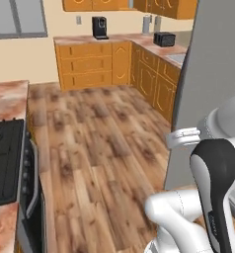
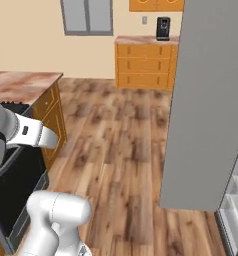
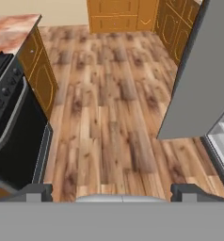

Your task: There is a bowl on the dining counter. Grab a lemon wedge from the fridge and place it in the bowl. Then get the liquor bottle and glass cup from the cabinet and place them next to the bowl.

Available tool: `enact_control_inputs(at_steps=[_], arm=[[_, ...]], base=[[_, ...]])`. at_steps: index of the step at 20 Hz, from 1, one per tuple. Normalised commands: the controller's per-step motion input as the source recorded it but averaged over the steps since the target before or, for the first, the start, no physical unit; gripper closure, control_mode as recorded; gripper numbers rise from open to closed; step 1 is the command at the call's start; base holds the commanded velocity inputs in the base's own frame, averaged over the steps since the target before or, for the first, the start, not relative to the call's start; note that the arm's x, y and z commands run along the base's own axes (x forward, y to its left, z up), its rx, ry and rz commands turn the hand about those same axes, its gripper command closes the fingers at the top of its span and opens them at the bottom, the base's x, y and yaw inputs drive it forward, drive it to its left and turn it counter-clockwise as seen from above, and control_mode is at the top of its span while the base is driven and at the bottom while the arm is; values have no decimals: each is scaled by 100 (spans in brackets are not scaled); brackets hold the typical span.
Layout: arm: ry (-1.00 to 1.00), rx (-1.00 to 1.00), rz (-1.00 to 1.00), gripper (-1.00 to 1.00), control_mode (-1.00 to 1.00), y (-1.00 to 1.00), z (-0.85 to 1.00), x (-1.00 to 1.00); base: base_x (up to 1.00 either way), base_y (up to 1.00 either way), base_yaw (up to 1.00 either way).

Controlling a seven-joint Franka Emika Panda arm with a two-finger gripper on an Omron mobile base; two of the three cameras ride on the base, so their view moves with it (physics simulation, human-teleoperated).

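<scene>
The fridge stands at the right with one grey door [image 1: 208, 74] [image 2: 211, 100] [image 3: 203, 80] swung open over the wooden floor. Pale shelves inside the fridge [image 2: 236, 200] [image 3: 223, 136] show past the door's lower edge. My gripper [image 3: 113, 190] hangs open above the floor, its two dark fingertips [image 3: 38, 190] far apart with nothing between them. It is left of the open door and short of the fridge's inside. The bowl, lemon wedge, liquor bottle and glass cup are out of view.
A black stove [image 1: 6, 158] [image 3: 10, 132] sits at the left, set in a marbled counter [image 1: 8, 96] [image 2: 21, 85] on orange base cabinets. Across the floor are more orange cabinets [image 1: 90, 64], a coffee machine [image 1: 99, 27], a toaster [image 1: 164, 38] and wall cabinets [image 1: 90, 5].
</scene>
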Motion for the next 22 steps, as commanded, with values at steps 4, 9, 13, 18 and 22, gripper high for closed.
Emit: enact_control_inputs(at_steps=[4, 9, 13, 18, 22], arm=[[0, 0, 0, -100, 100, 0, 0, 0], [0, 0, 0, -100, 100, 0, 0, 0], [0, 0, 0, -100, 100, 0, 0, 0], [0, 0, 0, -100, 100, 0, 0, 0], [0, 0, 0, -100, 100, 0, 0, 0]], base=[[100, 0, -9], [100, 0, -9], [100, 0, -10], [100, 0, -10], [100, 0, -10]])
